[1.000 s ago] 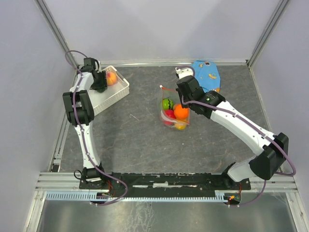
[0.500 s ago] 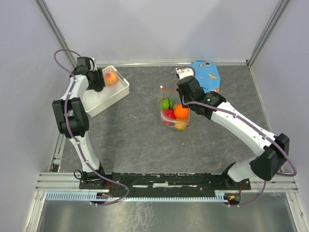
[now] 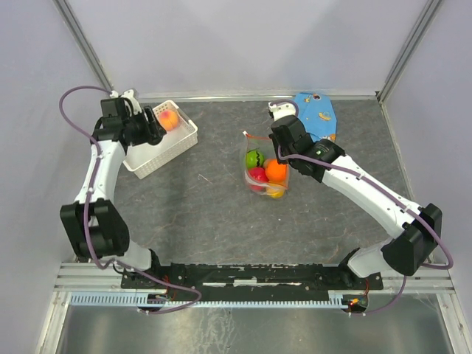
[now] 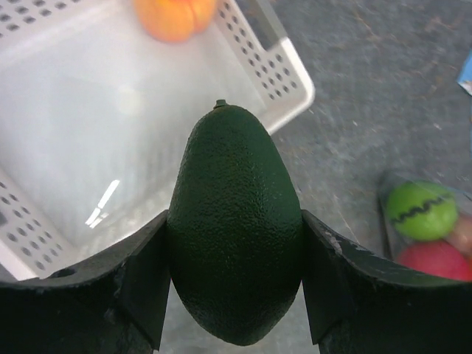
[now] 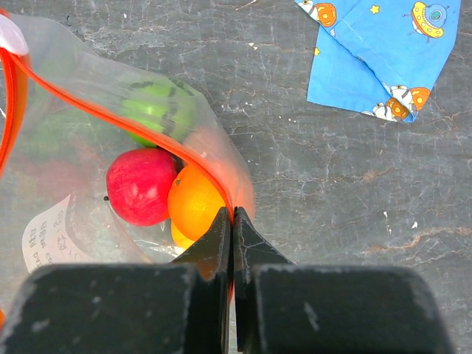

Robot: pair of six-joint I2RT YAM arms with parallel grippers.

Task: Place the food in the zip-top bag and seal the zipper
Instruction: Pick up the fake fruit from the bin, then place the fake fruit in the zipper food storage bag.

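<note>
A grey, stone-patterned table lies between pale walls. The left gripper clamps the dark green fruit over the white basket, upper left from above. The right gripper is pinched shut on the zipper, holding up the zip-top bag mid-table.

This looks like the loading step. Next, the fruit must cross to the bag's mouth and drop in. The peach fruit waits.

The bag's white label is unreadable.

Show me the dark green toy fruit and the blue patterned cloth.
dark green toy fruit [image 4: 236,228]: left wrist view, its pebbled middle.
blue patterned cloth [image 5: 383,55]: right wrist view, its middle.
</note>
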